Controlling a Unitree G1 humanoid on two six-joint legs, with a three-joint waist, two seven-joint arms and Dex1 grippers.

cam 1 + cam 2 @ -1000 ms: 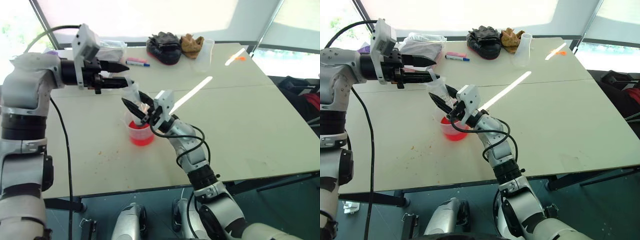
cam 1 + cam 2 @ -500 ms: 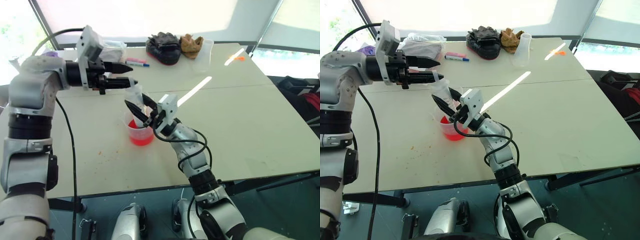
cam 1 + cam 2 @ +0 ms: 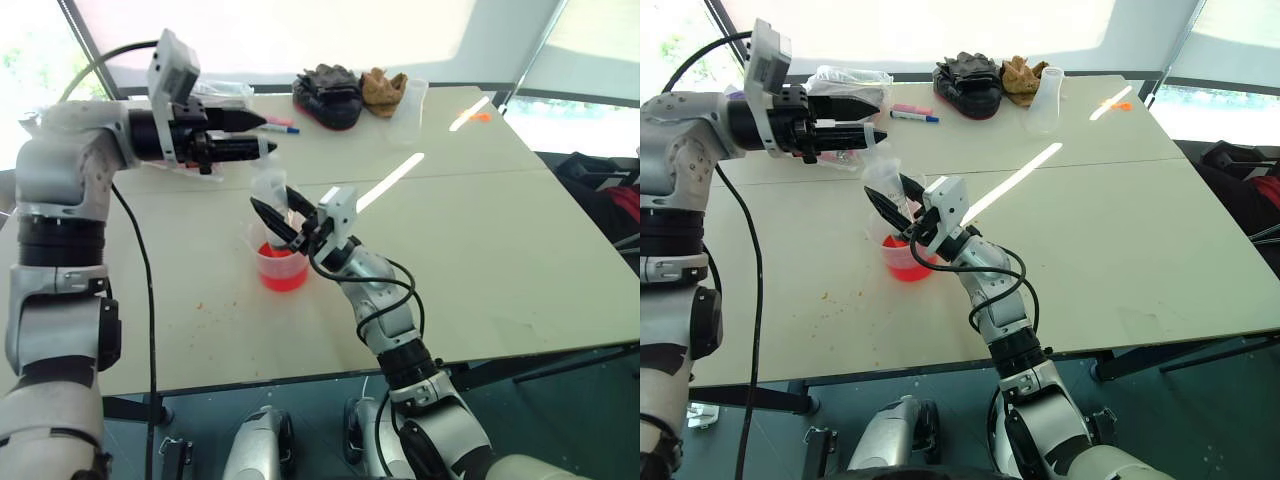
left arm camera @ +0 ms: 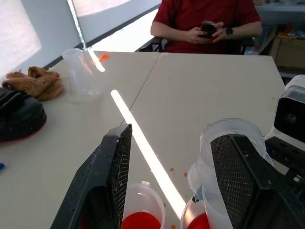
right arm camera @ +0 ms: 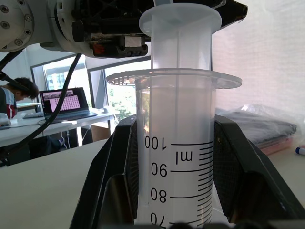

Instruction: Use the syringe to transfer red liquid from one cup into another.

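The syringe (image 3: 270, 190) stands upright with its lower end in the shorter, wider cup (image 3: 282, 270), which holds the red liquid (image 3: 283, 278). My right gripper (image 3: 275, 206) is shut on the syringe barrel (image 5: 174, 157), just below its flange. My left gripper (image 3: 265, 133) hovers open, pointing level, just above and behind the white plunger top (image 4: 231, 138), which lies beside one finger (image 4: 238, 176). The taller, narrower cup (image 3: 405, 105) stands far off at the back of the table, next to a brown rag.
At the table's far edge lie a black glove (image 3: 328, 95), a brown rag (image 3: 384, 88), markers (image 3: 275, 126) and a crumpled plastic bag (image 3: 845, 88). A person in a red shirt (image 4: 205, 19) sits at the right-hand end of the table.
My left gripper has turned slightly above the plunger. The right gripper, the syringe and the cup stay where they were.
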